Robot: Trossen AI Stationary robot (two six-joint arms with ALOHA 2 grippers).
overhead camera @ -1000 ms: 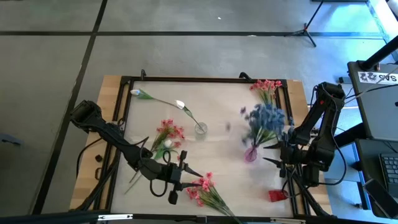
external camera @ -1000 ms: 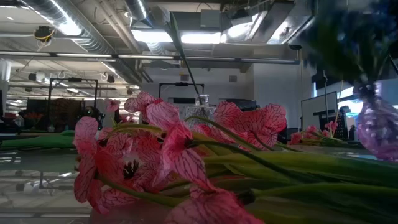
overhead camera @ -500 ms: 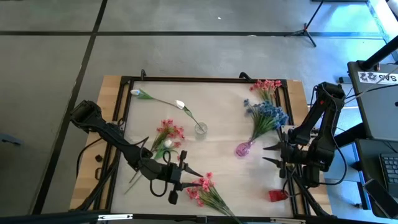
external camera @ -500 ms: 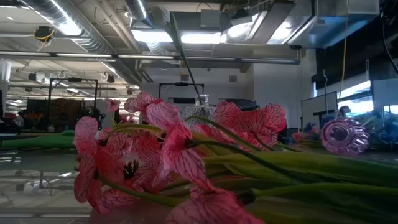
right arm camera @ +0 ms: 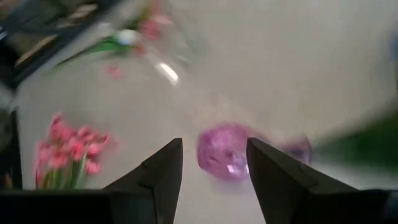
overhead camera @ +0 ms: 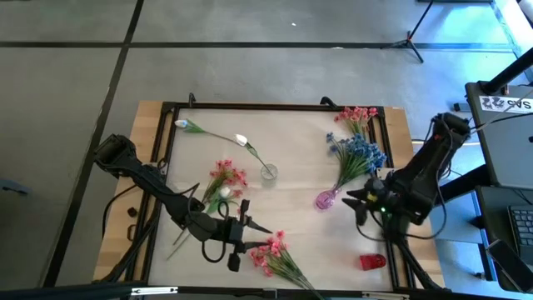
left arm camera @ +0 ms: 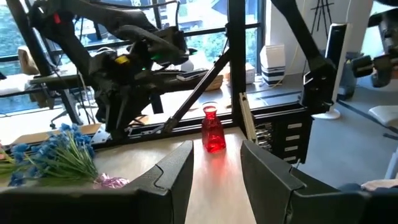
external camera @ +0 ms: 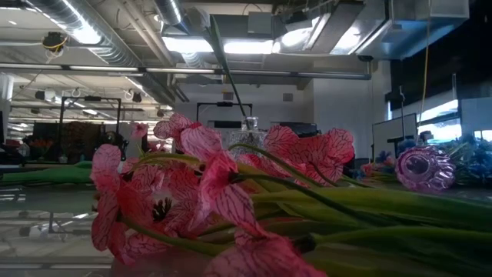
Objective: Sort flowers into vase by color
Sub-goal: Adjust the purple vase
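High view: purple vase (overhead camera: 326,199) tipped over on its side toward the right edge of the surface (overhead camera: 291,133), blue sprigs (overhead camera: 356,155) still in its neck and fanned toward the far right corner. Right pincer (overhead camera: 353,200) just beside the vase's neck, fingers parted, nothing held. In the right wrist view, purple glass sitting between the two dark fingers but apart from both.

Elsewhere: clear vase (overhead camera: 269,172) upright near the middle with a white-bud stem (overhead camera: 218,135) leaning out toward the far left corner; red vase (overhead camera: 371,262) standing at the near right corner; pink sprigs (overhead camera: 356,115) at the far right corner; a pink bunch (overhead camera: 225,177) left of centre; another pink bunch (overhead camera: 273,252) at the near edge. Left pincer (overhead camera: 251,236) at that near-edge bunch, fingers half apart and empty in the left wrist view.

Likely step in hand: righting the fallen vase. Best done by closing on the narrow neck rather than the round belly, which would probably slip or roll away. Lift slowly and tilt gently so the blue stems stay inside. Set down clear of the edge frame and release only once steady.
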